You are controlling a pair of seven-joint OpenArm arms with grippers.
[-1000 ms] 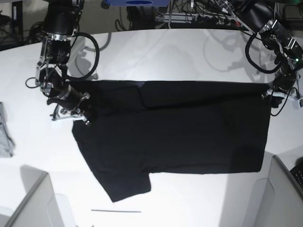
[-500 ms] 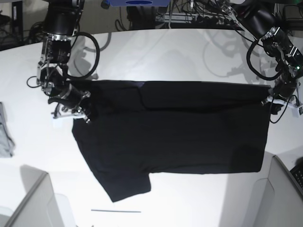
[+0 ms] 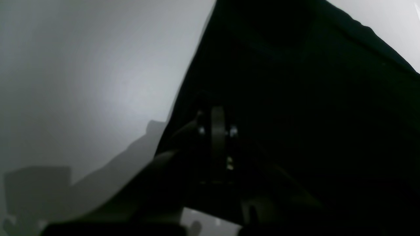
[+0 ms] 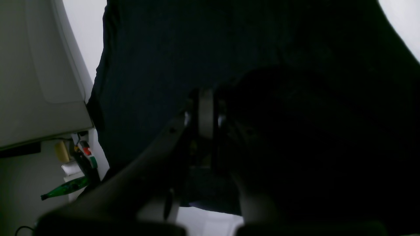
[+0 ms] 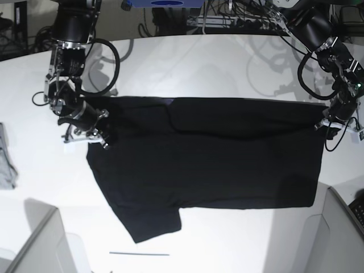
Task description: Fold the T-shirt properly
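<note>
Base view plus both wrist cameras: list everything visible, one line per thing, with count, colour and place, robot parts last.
T-shirt: one, black, spread across the table's middle, held at both ends.
Table: one, white, under everything.
Grey cloth piece: one, at the base view's left edge.
Thin dark line: one, on the table near the front edge.
Cables: several, dark, behind the table.
Right gripper: one, black and metal, shut on the T-shirt at view left.
Left gripper: one, black, shut on the T-shirt at view right.
</note>
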